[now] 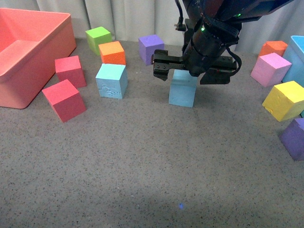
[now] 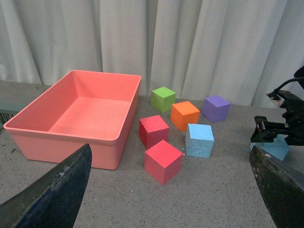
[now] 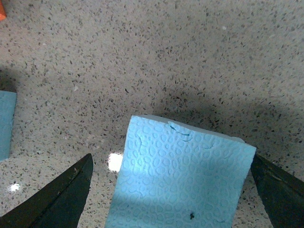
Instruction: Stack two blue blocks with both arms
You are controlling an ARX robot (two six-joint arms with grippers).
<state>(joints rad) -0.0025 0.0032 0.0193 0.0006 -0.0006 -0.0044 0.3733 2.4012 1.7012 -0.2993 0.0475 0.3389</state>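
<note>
A grey speckled counter [image 1: 142, 166] fills the scene. At its far left stands a large coral-pink bin [image 1: 28, 61], upright and open at the top. My black right arm [image 1: 209, 38] comes down from the top of the front view, at far centre. My right hand [image 3: 171, 159] is spread wide, with its two fingers [image 3: 61, 199] on either side of a blue block [image 1: 183, 92] that rests on the counter. One finger stands clear of the foam; I cannot tell whether the other touches it. The right wrist view shows a pebbled face of this block, nicked at one edge. My left hand [image 2: 170, 148] is also spread wide and holds nothing. The second blue block [image 1: 111, 80], its near face scuffed, sits on the counter well to the left of the first, just on the near side of an orange cube [image 1: 112, 52]. Near it are a green cube [image 1: 98, 39], a purple cube [image 1: 151, 48] and two red cubes [image 1: 64, 99]. At the right edge lie a pink cube [image 1: 270, 69] and a yellow cube [image 1: 284, 100].
</note>
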